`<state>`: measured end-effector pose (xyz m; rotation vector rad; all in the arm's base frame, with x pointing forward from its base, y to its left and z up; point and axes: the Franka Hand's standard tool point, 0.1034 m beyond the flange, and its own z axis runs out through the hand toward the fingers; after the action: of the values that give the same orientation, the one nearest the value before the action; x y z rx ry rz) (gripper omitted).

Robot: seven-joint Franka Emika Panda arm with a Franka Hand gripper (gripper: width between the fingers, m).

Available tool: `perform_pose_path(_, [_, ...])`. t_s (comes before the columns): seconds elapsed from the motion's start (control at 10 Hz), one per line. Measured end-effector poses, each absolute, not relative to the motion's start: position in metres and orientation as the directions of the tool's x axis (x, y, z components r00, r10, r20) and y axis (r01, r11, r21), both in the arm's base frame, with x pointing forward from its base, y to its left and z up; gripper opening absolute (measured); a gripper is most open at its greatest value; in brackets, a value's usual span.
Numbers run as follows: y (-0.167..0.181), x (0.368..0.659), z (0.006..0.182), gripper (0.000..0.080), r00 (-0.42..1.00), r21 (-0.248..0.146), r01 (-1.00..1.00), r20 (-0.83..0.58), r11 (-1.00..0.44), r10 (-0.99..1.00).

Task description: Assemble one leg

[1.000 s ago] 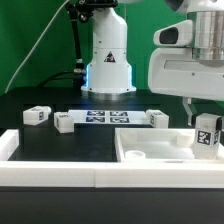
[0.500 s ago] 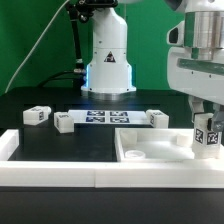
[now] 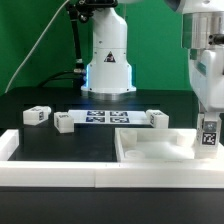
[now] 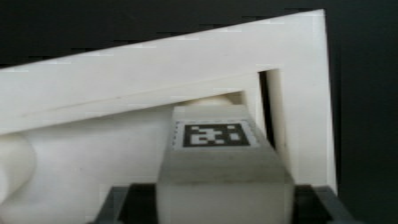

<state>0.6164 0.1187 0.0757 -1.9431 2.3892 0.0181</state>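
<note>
My gripper (image 3: 208, 118) is shut on a white leg (image 3: 208, 135) with a square tag on its face, held upright at the exterior view's right edge. The leg's lower end sits over the near right corner of the large flat white square piece (image 3: 150, 150). In the wrist view the leg (image 4: 217, 150) fills the gap between my dark fingers (image 4: 135, 203) and points down at a corner recess of the square piece (image 4: 125, 100). Three more loose legs lie on the table: one (image 3: 37, 115), another (image 3: 63, 121) and a third (image 3: 157, 118).
The marker board (image 3: 105, 117) lies flat between the loose legs. White border rails (image 3: 60, 178) run along the front and the exterior view's left. The robot base (image 3: 108, 60) stands at the back.
My gripper has turned in place, holding the leg over the near right corner of the square piece.
</note>
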Motion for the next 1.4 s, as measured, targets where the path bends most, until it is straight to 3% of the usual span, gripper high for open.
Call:
perform_pose_path(0.1, [0.1191,0.6163,0.0757,0.0368,-0.173,-0.031,-0.984,-0.055,0.174,-0.983])
perform_pose_path(0.2, [0.1193,0.616,0.0757,0.0368,-0.137,-0.031,-0.99,-0.054,0.139,-0.989])
perform_pose_path(0.3, [0.1194,0.616,0.0758,0.0548,-0.085,-0.032,-0.996,-0.052,0.087,-0.995])
perform_pose_path(0.4, [0.1194,0.6159,0.0757,0.0628,0.001,-0.037,-0.999,-0.049,0.001,-0.999])
perform_pose_path(0.8, [0.1212,0.6159,0.0762,0.0648,0.487,-0.052,-0.873,-0.022,-0.486,-0.873])
perform_pose_path(1.1, [0.1221,0.6164,0.0769,0.0649,0.74,-0.04,-0.671,0.013,-0.74,-0.672])
perform_pose_path(1.4, [0.116,0.6175,0.0767,0.0649,0.899,-0.03,-0.436,0.027,-0.899,-0.437])
